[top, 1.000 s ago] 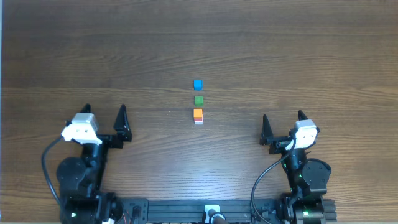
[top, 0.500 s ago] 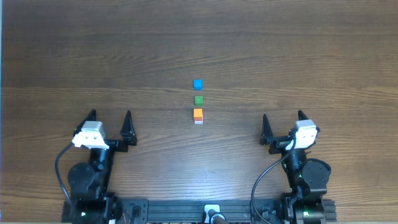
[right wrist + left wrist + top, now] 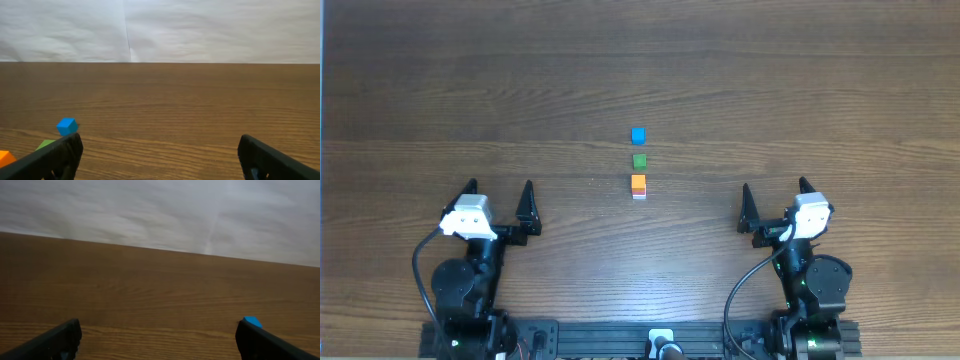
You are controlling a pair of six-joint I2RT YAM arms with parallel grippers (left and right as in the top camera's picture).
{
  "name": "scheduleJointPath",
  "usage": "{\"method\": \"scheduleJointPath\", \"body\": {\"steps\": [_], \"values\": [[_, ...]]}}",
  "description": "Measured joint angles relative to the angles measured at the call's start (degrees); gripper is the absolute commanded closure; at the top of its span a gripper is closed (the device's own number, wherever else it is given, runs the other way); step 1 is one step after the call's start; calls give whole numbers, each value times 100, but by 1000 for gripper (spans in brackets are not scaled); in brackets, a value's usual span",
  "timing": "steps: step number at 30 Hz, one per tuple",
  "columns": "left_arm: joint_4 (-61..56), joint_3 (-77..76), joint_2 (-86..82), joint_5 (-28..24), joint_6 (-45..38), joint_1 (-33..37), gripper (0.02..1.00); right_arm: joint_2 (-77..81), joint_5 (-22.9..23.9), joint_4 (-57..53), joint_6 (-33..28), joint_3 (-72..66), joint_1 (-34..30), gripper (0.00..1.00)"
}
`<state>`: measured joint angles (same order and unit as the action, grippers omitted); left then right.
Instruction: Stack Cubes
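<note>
On the brown wooden table (image 3: 800, 90) three stations line up in the top view: a blue cube (image 3: 638, 135) farthest back, a green cube (image 3: 639, 160) in the middle, and an orange cube (image 3: 638, 182) sitting on a white cube (image 3: 638, 194) nearest the arms. My left gripper (image 3: 498, 190) stands open at the lower left, well apart from the cubes. My right gripper (image 3: 773, 193) stands open at the lower right, also apart. The right wrist view shows the blue cube (image 3: 67, 126), the green cube (image 3: 46, 144) and the orange cube (image 3: 6, 157); the left wrist view shows the blue cube (image 3: 252, 321).
A pale wall (image 3: 200, 30) rises behind the table's far edge. Bare wood lies all around the cubes and between the two grippers. Both arm bases (image 3: 650, 340) sit along the near edge.
My left arm has drawn back toward its base and its gripper has shifted slightly right. The right arm and the cubes have stayed where they were.
</note>
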<state>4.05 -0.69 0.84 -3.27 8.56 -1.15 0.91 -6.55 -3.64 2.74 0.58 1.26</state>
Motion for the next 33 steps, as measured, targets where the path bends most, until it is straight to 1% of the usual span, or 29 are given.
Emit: {"method": "scheduleJointPath", "body": {"steps": [4,6,8,9,12,16,21,25,28,30,33], "values": [[0,0,0,0,0,0,18,4,7,136,-2,0,0,12],[0,0,0,0,0,0,18,4,70,708,48,0,0,7],[0,0,0,0,0,0,20,4,74,1150,267,0,0,7],[0,0,0,0,0,0,18,2,9,1366,417,0,0,9],[0,0,0,0,0,0,18,4,-243,1364,640,44,0,7],[0,0,0,0,0,0,18,68,-483,708,737,518,0,7],[0,0,0,0,0,0,18,822,-710,-363,509,2157,0,9],[0,0,0,0,0,0,18,2024,-1056,-1453,284,3915,0,7],[0,0,0,2,0,0,18,3303,-1314,-2505,157,5342,37,9],[-2,0,0,0,0,0,18,4100,-1388,-3080,127,6096,160,9],[0,0,0,0,0,0,18,5318,-1427,-3720,107,7058,533,9]]}}
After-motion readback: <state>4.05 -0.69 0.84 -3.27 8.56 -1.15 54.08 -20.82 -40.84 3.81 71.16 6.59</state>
